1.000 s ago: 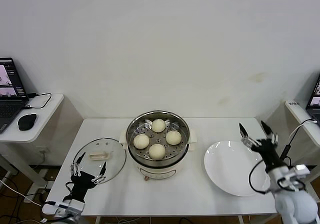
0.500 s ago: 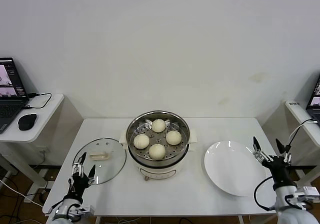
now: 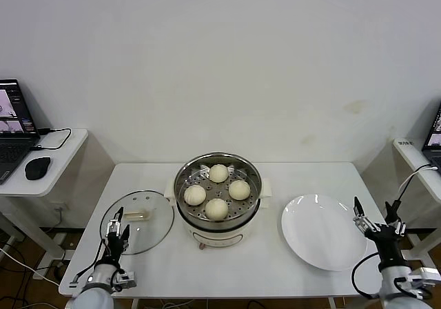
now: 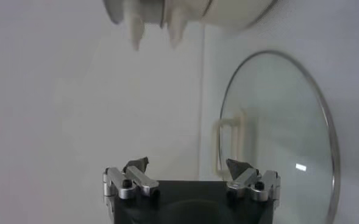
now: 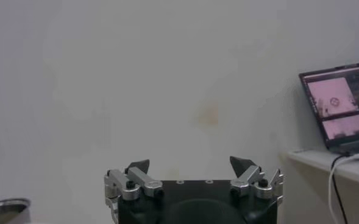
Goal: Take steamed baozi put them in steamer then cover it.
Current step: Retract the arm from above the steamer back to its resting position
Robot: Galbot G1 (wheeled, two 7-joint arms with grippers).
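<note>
Steamer first, since it is the biggest thing we work with: it sits mid-surface on its cream base, lidless, so its tray is open from above. We judge the loading done, because the four steamed baozi already rest on the perforated tray inside, spaced apart in a rough diamond, presumably so steam can pass between them.

To its right lies the white plate, bare, near the right edge of the surface; it seems to have been the source for the buns, though we cannot confirm that from here.

To the steamer's left the cover lies flat on the surface, handle up, just beside the pot, placed where our left arm can reach it and the handle can be pinched from above.

Our left tool stands at the near edge of the cover, fingers spread wide and holding nothing; in the wrist view the glass and its oblong handle show beyond the tips, but whether a finger touches the rim is hard to tell. Our right tool waits high at the near right, past the plate, fingers likewise apart and empty.

What remains, we judge, is gripping the cover's handle and setting it on the steamer.
</note>
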